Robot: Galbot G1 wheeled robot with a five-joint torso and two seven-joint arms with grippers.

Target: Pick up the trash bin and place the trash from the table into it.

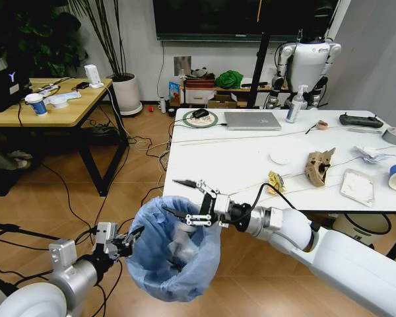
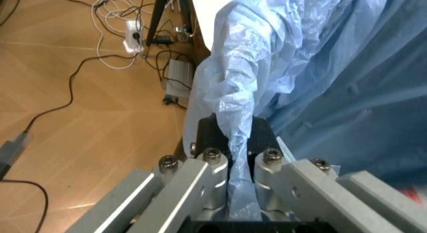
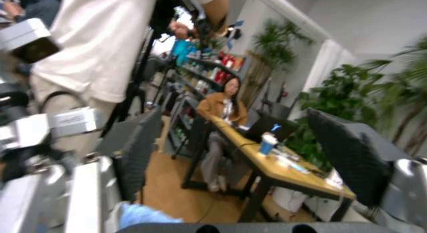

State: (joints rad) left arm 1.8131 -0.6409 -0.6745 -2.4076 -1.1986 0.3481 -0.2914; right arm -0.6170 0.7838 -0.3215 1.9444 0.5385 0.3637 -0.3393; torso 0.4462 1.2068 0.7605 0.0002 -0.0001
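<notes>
Left pincer (image 1: 131, 239) clamped low in front, right pincer (image 1: 179, 198) spread open beside it

— What fills the upper left of the frame?
— A wooden-topped desk with black legs (image 1: 56, 113), on a warm herringbone wood floor (image 1: 86, 205) strewn with black cables (image 1: 66, 191).
— And the back?
— A white wall (image 1: 142, 53), a dark wall screen (image 1: 244, 18), a white-potted plant (image 1: 127, 92).

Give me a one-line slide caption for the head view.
Left gripper pinches the blue-bagged round trash bin by its rim while the open right gripper hovers above it.
</notes>
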